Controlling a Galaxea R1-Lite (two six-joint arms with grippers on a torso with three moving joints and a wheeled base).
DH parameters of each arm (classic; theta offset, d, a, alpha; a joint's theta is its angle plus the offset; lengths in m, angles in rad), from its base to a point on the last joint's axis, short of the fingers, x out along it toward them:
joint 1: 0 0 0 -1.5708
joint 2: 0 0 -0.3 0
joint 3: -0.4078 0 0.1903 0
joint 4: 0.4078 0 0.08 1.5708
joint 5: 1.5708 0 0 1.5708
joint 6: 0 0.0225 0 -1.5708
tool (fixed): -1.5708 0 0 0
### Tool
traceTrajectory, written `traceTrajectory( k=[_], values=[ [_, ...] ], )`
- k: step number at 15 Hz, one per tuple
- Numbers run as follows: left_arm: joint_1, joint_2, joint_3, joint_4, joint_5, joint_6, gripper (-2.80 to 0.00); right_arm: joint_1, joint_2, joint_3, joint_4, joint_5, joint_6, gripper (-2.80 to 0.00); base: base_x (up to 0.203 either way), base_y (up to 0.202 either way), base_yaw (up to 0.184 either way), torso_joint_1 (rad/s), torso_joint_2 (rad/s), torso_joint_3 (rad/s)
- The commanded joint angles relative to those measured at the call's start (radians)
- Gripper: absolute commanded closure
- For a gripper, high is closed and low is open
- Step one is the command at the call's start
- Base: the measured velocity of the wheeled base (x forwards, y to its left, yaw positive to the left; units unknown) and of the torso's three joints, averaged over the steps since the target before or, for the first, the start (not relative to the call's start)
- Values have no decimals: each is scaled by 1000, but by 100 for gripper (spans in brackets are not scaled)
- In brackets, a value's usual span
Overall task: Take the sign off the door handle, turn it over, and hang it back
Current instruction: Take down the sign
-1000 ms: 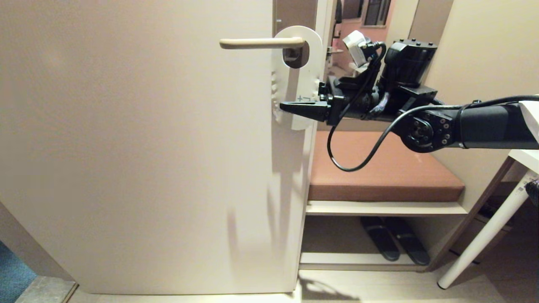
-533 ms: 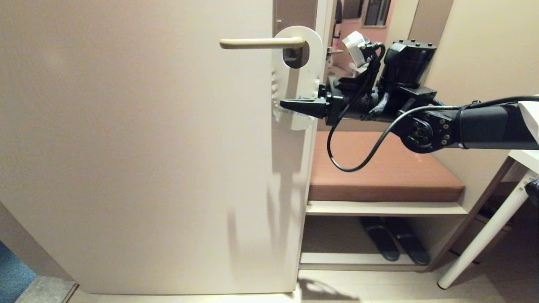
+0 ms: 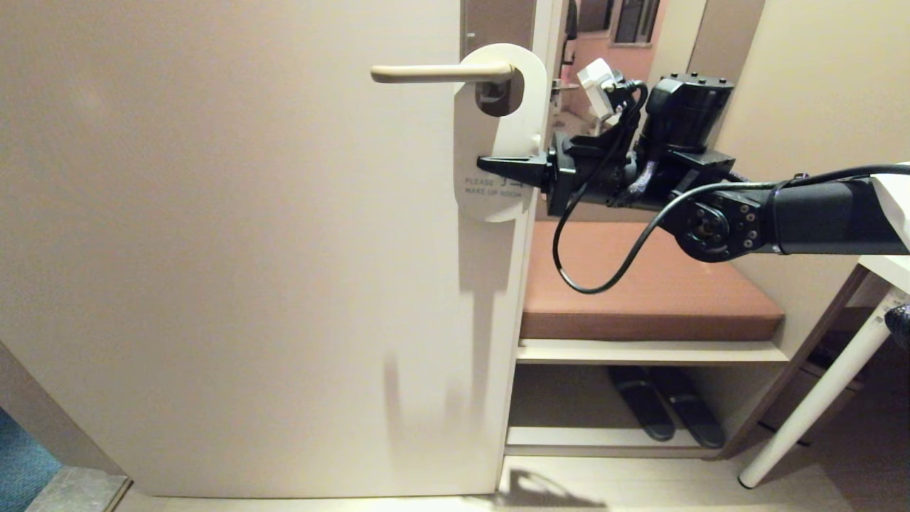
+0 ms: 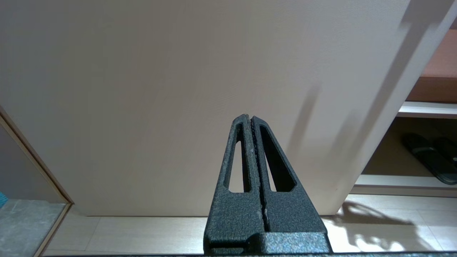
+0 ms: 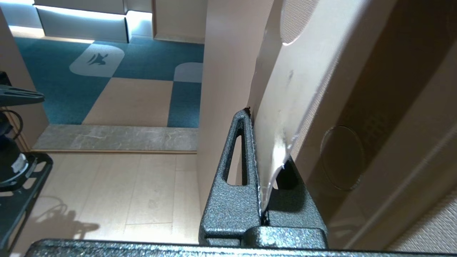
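The sign [image 3: 490,142] hangs by its large hole on the cream door handle [image 3: 434,72], its pale face toward me with the words "PLEASE MAKE UP ROOM". My right gripper [image 3: 485,164] reaches in level from the right and is shut on the sign's lower half, just above the words. In the right wrist view the thin sign [image 5: 285,107] is pinched between the two black fingers [image 5: 246,142]. My left gripper [image 4: 248,117] is shut and empty, low in front of the door's lower part. It does not show in the head view.
The beige door [image 3: 213,249] fills the left, with the brown backplate [image 3: 498,21] behind the handle. Right of the door's edge stands a bench with a brown cushion [image 3: 640,284] and dark slippers [image 3: 668,412] below. A white table leg [image 3: 817,405] slants at the far right.
My right gripper's fingers have shut on the sign. The sign's lower end has turned flat toward me, so its printed words now show.
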Motion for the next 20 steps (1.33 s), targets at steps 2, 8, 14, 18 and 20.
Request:
traceTrajectory(
  k=[2,8,14,18,20],
  values=[
    [1,2,0,-1,1,0,0,0,1,2,-2,7,-7,0,0,0,0,0,0,0],
    [1,2,0,-1,1,0,0,7,-10,0,-2,4,-8,0,0,0,0,0,0,0],
    [1,2,0,-1,1,0,0,37,-43,12,0,-132,-30,0,0,0,0,0,0,0],
    [1,2,0,-1,1,0,0,37,-88,75,1,-193,-31,0,0,0,0,0,0,0],
    [1,2,0,-1,1,0,0,41,-116,109,2,-228,-33,0,0,0,0,0,0,0]
  ],
)
